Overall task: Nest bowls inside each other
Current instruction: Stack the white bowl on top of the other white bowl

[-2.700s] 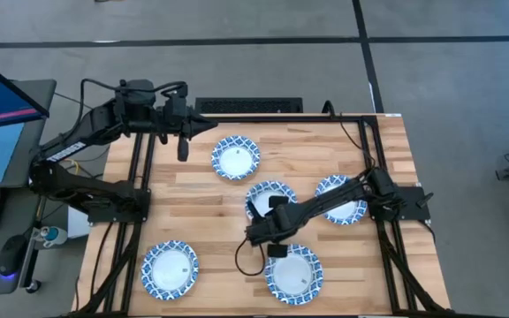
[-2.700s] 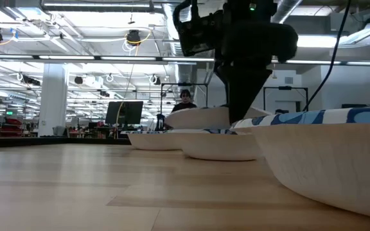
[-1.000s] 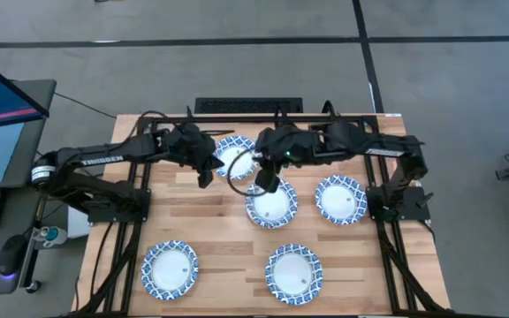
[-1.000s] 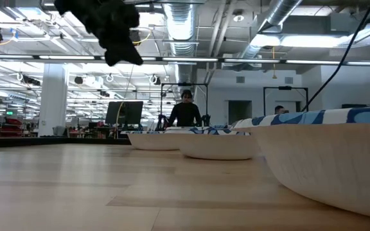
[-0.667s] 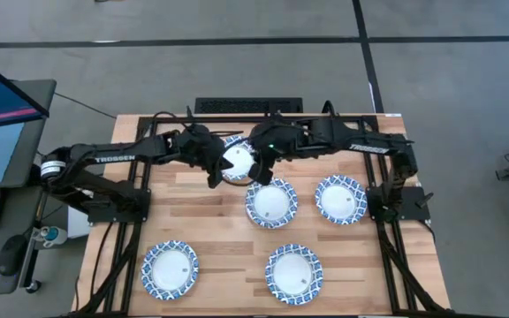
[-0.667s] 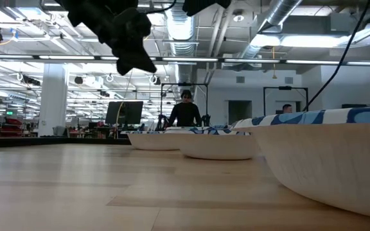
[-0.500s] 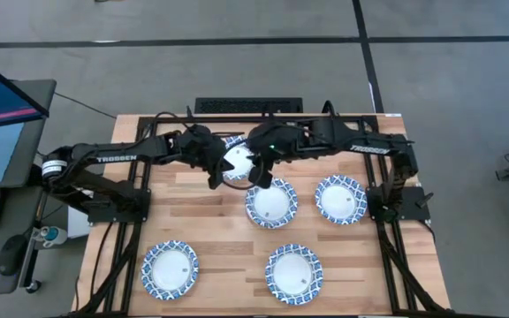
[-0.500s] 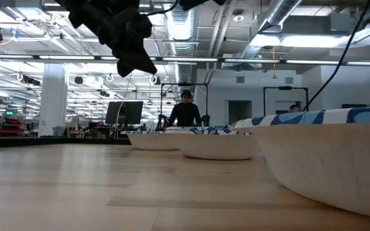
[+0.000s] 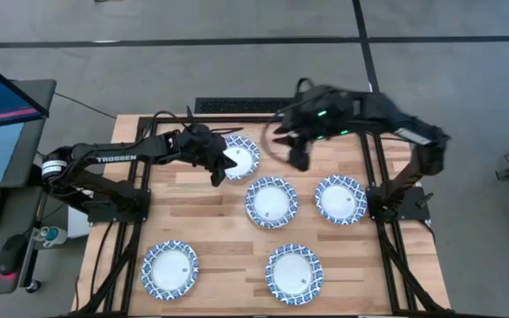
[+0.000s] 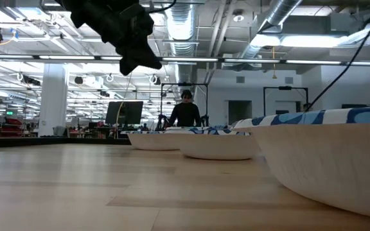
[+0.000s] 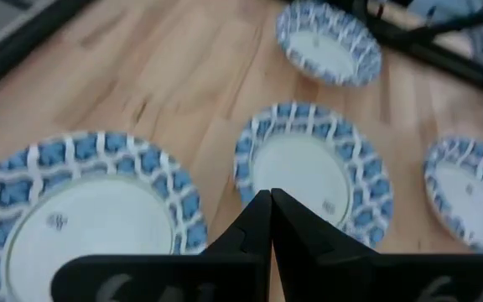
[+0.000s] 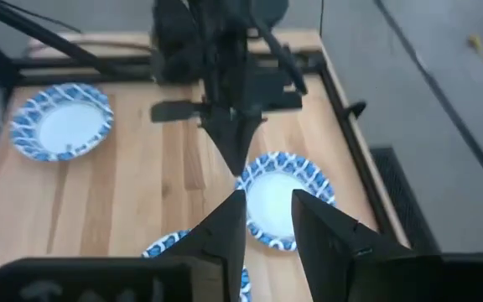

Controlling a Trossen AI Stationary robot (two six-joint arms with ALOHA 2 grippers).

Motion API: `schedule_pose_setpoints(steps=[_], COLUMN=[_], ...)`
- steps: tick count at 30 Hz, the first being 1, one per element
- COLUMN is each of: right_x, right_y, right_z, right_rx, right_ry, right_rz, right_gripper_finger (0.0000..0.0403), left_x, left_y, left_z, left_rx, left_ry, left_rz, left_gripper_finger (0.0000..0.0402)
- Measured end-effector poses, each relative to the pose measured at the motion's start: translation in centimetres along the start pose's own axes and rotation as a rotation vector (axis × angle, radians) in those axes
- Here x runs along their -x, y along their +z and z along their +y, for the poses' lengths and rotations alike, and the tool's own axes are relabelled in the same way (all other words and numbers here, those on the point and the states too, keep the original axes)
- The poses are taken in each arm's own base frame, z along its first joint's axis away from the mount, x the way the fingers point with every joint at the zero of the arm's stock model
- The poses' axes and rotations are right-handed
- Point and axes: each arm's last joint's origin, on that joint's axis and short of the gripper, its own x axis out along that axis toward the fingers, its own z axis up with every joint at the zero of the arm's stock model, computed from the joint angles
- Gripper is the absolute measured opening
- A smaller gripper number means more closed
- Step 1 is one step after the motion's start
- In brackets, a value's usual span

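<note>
You have five bowls showing on the bench, each upright, white in the middle with a blue-and-white patterned rim, none touching another. The far bowl [image 9: 239, 156] is partly hidden by an arm. The centre bowl [image 9: 271, 201] and right bowl [image 9: 340, 198] sit mid-bench; the near-left bowl [image 9: 170, 268] and near-right bowl [image 9: 292, 273] lie at the front.
</note>
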Motion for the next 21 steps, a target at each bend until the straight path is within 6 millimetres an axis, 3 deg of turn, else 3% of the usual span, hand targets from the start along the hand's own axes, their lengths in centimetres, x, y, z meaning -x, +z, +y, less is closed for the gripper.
schedule_pose_setpoints(steps=[8,11,15,21], right_x=[8.6,10.8,11.1,7.9], right_y=[-2.9,-4.2,-6.7,-11.8], right_z=[-2.8,-3.5,-4.2,-4.8], right_rx=[-0.013,0.008,0.031,-0.017], right_ry=[-0.017,0.035,0.167,0.154], right_rz=[-0.041,-0.093,-0.200,-0.233], right_gripper_finger=[0.0120,0.0120,0.0120,0.0120], left_x=[0.1,0.2,0.2,0.2], left_y=[1.6,1.7,1.7,1.8], left_z=[-0.2,-0.1,0.0,0.2], left_rx=[0.061,0.068,0.113,0.147], left_ry=[0.016,0.050,0.084,0.132], left_rz=[-0.178,-0.192,-0.205,-0.223], left_gripper_finger=[0.0000,0.0000,0.0000,0.0000])
